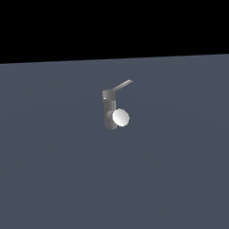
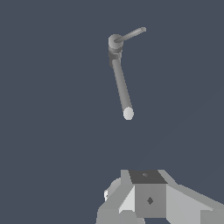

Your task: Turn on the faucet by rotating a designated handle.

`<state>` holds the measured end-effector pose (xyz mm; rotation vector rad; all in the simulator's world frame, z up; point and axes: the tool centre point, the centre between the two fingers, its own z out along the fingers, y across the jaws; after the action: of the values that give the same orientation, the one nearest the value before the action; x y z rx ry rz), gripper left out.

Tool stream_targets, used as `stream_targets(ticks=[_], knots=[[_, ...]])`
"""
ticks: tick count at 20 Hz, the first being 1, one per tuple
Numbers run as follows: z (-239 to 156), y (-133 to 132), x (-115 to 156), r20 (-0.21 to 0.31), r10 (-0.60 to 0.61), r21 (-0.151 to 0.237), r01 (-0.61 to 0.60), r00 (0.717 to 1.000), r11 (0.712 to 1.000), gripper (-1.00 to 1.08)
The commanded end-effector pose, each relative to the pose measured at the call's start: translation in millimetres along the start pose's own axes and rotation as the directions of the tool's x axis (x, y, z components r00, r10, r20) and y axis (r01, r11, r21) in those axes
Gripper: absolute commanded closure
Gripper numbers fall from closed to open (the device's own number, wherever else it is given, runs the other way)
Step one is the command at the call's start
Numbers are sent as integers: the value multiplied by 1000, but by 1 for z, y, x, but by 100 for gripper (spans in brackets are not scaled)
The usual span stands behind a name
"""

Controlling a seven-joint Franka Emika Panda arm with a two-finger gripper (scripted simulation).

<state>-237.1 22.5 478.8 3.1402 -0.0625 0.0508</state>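
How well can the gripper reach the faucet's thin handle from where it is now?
Probably yes. In the wrist view only bare floor lies between the gripper and the faucet, and the handle sticks out free from the post's top. The gripper is apart from it and must first approach; I cannot tell how its jaws stand.

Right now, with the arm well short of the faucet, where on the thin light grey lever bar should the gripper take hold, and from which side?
Probably near the free tip of the thin light grey lever bar, farthest from the dark grey upright post: that gives most leverage. It juts out from the post's top with open space around it, so come down from above, fingers either side of the bar. The gripper is apart from it.
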Motion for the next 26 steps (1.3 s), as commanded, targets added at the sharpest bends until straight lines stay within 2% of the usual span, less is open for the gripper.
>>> stream_targets(ticks=[1,7,13,19,26], knots=[[8,-5,8,1,36,0,-36,999,999,108],[36,-20,38,4,156,-1,-156,988,988,108],[68,-32,76,7,296,-2,-296,955,955,108],[101,-39,115,9,431,-4,-431,903,903,108],[139,-39,161,12,575,-7,-575,818,818,108]])
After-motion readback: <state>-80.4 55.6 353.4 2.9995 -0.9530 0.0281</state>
